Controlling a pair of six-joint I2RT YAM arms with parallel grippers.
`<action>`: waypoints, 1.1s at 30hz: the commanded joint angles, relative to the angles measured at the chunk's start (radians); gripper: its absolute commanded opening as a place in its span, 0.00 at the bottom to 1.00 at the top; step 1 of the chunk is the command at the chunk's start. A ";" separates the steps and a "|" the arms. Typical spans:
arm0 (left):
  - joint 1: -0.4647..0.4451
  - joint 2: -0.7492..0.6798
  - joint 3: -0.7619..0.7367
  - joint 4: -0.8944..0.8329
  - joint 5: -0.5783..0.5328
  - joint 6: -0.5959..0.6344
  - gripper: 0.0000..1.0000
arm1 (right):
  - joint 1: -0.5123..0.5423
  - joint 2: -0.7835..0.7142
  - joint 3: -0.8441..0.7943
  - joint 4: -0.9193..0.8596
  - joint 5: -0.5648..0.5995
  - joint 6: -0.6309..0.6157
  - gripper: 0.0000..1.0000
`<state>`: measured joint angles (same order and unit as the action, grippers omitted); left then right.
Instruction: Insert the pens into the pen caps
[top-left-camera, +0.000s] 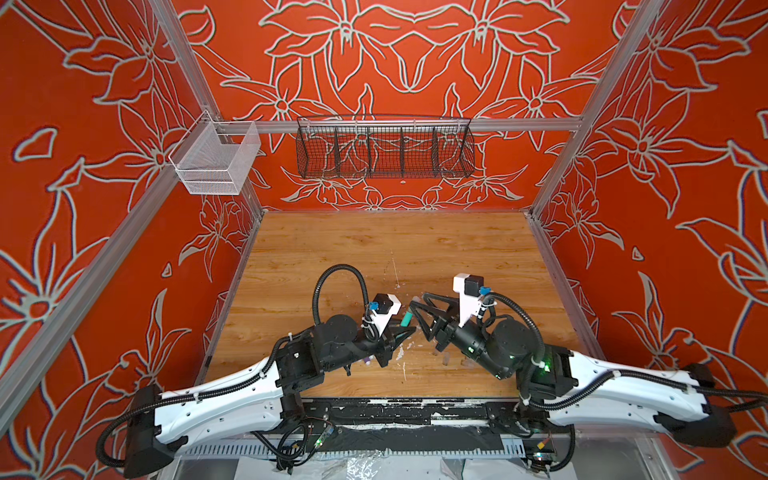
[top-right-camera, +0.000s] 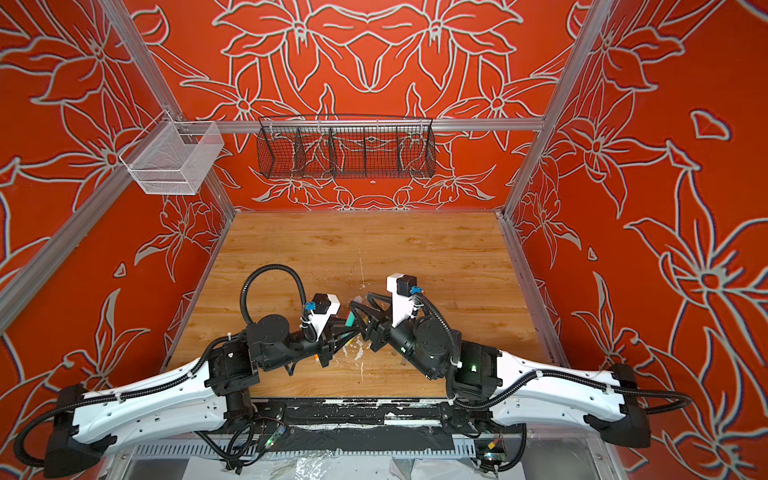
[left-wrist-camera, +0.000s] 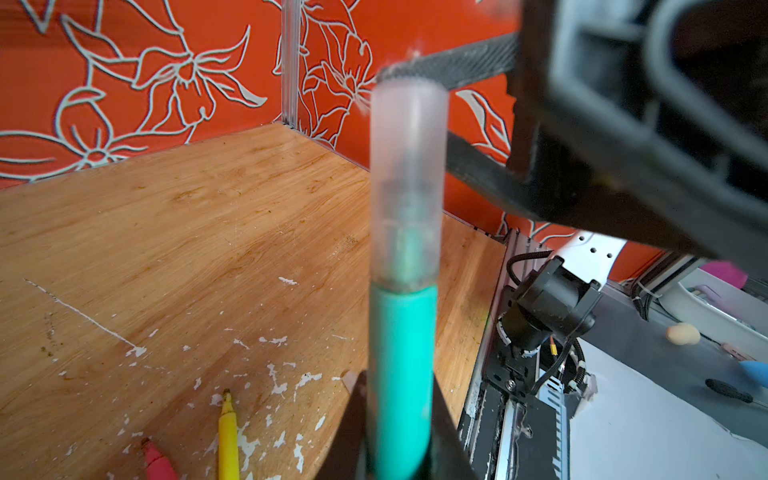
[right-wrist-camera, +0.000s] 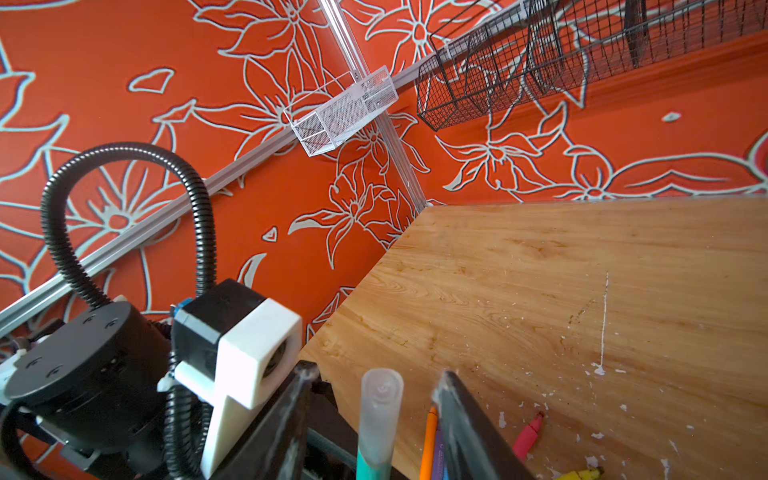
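Clamping the teal-green plastic marker pen (left-wrist-camera: 403, 353) by its barrel, the left pincer (left-wrist-camera: 399, 415) is closed tight. A clear plastic tube cap (left-wrist-camera: 409, 166) sits over this pen's tip, down to the barrel. The right pincer (right-wrist-camera: 376, 374) straddles that cap, jaws parted and clear of it on both sides.

Judged progress: one pen capped, the rest outstanding.

Below the green pen, on the scuffed wooden tabletop (right-wrist-camera: 582, 270), four more pens show:
- a yellow pen (left-wrist-camera: 228, 432)
- a pink-red pen (left-wrist-camera: 158, 461)
- an orange pen (right-wrist-camera: 430, 440)
- a purple pen (right-wrist-camera: 439, 451)

No blue pen is clearly seen. Loose clear caps (top-left-camera: 446, 360) lie near the green pen: at least two, exact count uncertain.
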<state>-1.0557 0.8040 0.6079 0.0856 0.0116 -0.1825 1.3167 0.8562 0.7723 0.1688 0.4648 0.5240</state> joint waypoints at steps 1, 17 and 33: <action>-0.010 -0.006 0.001 0.025 0.005 0.018 0.00 | -0.007 0.029 0.047 -0.003 0.027 -0.004 0.47; -0.016 -0.006 0.026 0.049 -0.075 0.023 0.00 | -0.034 0.139 0.048 -0.012 -0.111 0.091 0.00; 0.295 0.095 0.232 0.102 -0.022 -0.050 0.00 | 0.051 0.339 -0.059 0.188 -0.244 0.230 0.00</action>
<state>-0.8360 0.8772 0.7235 -0.1352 0.1848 -0.1783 1.2491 1.1393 0.7544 0.4915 0.5041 0.6926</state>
